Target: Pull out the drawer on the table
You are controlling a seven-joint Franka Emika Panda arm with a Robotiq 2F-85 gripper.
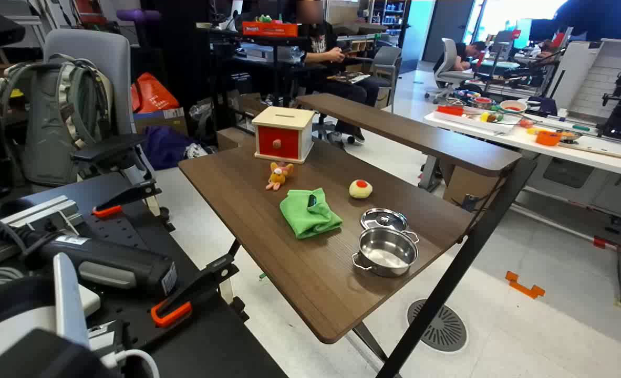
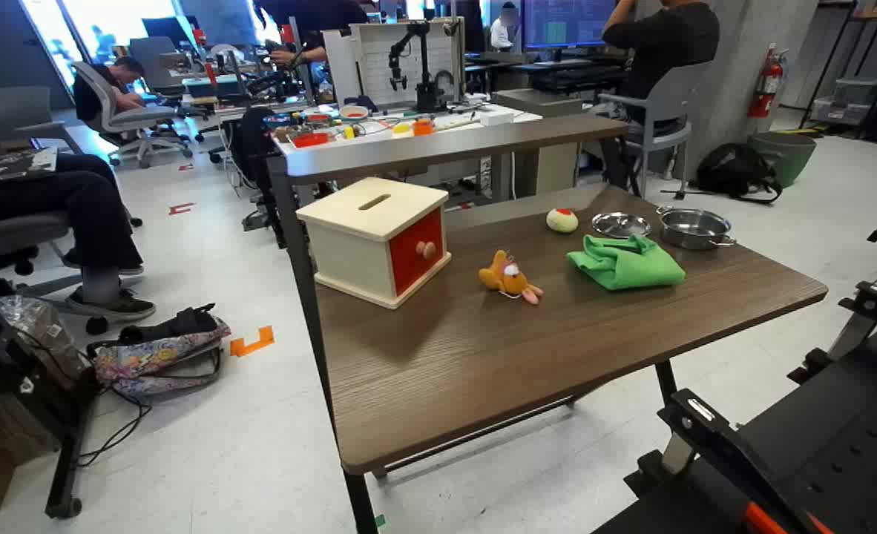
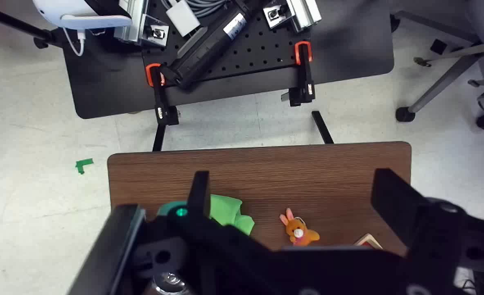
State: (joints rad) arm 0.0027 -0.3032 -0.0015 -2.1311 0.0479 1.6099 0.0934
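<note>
Wrist view only, tool (image 3: 293, 189), spread wide

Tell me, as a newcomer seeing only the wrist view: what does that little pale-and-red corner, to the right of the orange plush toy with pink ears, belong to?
Observer: To a cube-like pale wooden box, shown whole in both exterior views.
Operator: Is the red part sticking out?
Observer: No, the red-fronted drawer is pushed in.
Operator: So what would anyone pull it by?
Observer: Probably the small round pinkish-brown knob around the middle of its front.
</note>
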